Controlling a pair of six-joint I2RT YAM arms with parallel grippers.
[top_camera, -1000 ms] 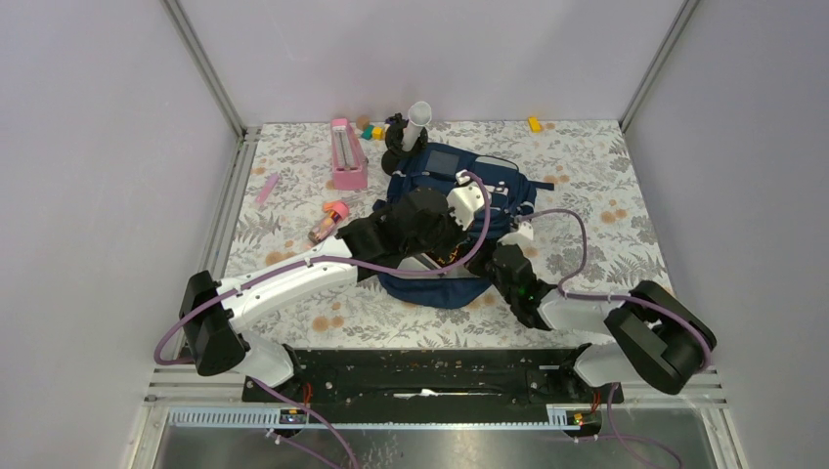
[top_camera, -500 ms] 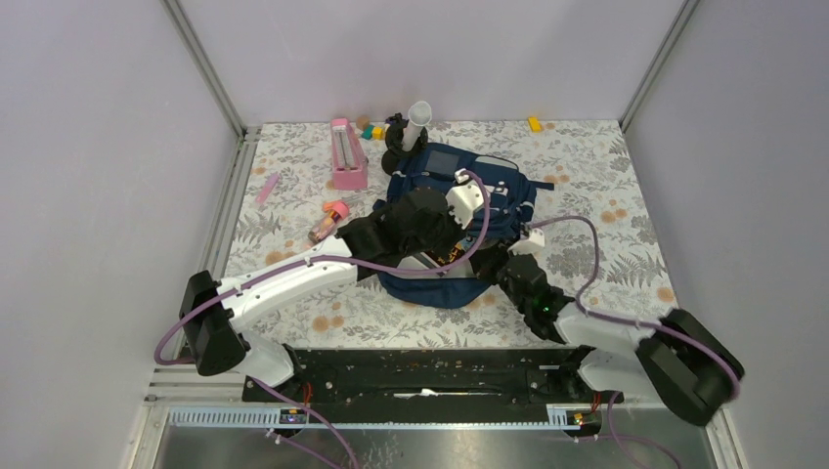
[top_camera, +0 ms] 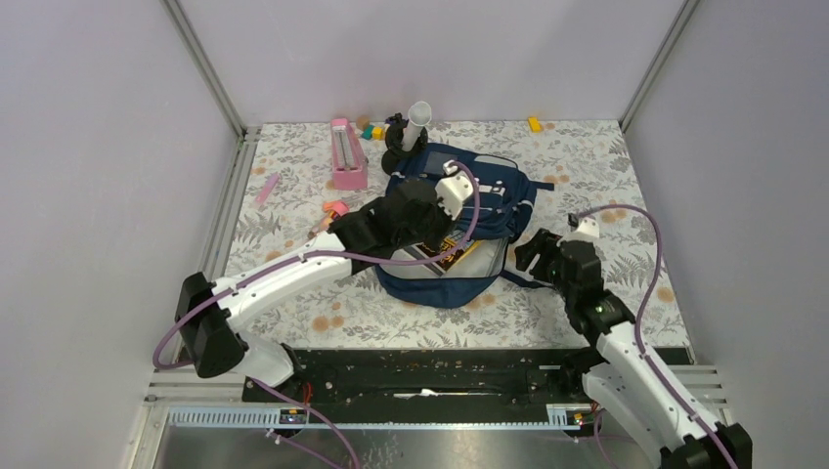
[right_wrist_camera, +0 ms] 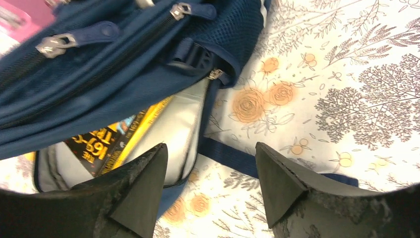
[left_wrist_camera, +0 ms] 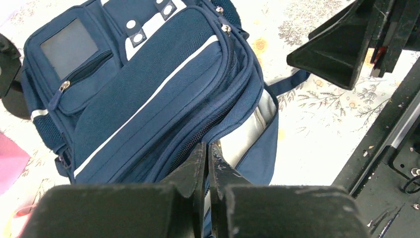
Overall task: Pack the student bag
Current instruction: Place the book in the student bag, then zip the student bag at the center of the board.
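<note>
Matt woven cloth student bag [left_wrist_camera: 143, 94]

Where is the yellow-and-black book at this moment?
The book lies inside the student bag, in its open main compartment at the bag's near end, mid-table in the top view; the right wrist view shows it against the grey lining.

navy student bag [top_camera: 499, 200], lying flat, unzipped

right gripper [right_wrist_camera: 210, 151]: jaws apart, empty | bag [right_wrist_camera: 99, 84]: open, 10 o'clock | book [right_wrist_camera: 106, 144]: inside, 8 o'clock | strap [right_wrist_camera: 230, 157]: 6 o'clock
</note>
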